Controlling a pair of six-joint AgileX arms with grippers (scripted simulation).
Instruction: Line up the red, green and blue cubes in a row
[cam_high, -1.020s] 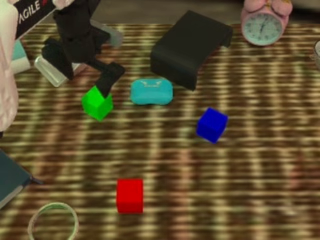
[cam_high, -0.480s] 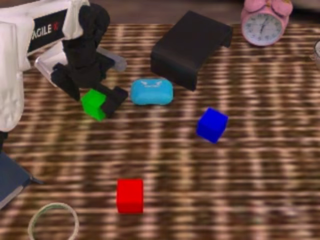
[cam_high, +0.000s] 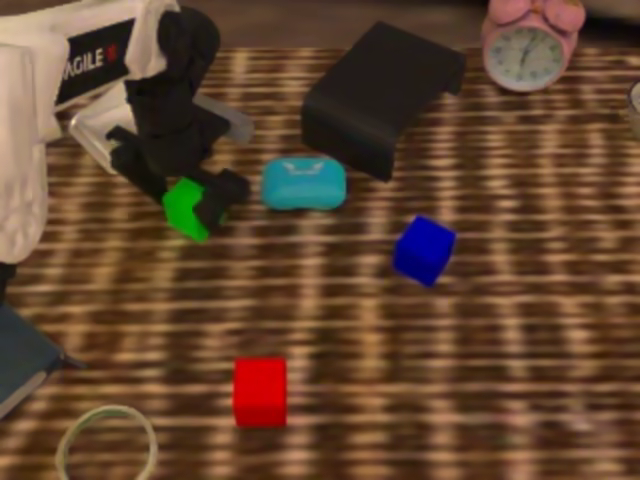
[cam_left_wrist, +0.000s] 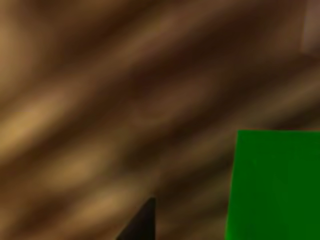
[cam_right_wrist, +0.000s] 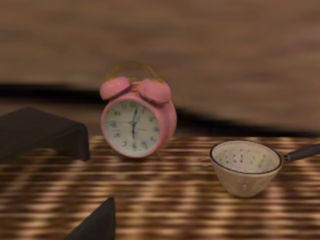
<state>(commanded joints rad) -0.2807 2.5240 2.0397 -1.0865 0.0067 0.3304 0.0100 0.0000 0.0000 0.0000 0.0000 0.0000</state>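
Observation:
The green cube (cam_high: 186, 208) lies at the left rear of the mat, between the two black fingers of my left gripper (cam_high: 188, 195), which stands open around it. In the left wrist view the green cube (cam_left_wrist: 275, 185) fills one corner, and a clear gap separates it from the one fingertip (cam_left_wrist: 142, 222) that shows. The blue cube (cam_high: 424, 250) sits right of centre, turned at an angle. The red cube (cam_high: 260, 392) rests near the front, left of centre. My right arm is out of the top view; its wrist view shows one fingertip (cam_right_wrist: 97, 222) above the mat.
A light-blue soap bar (cam_high: 303, 184) lies just right of the green cube. Behind it stands a black block (cam_high: 380, 95), then a pink alarm clock (cam_high: 530, 45). A ring (cam_high: 107, 445) and a dark book (cam_high: 20, 355) lie front left. A cream strainer (cam_right_wrist: 245, 167) stands beside the clock.
My left gripper has come down from behind the green cube until its fingers stand on both sides of it, and they have drawn slightly closer. The cubes have not moved.

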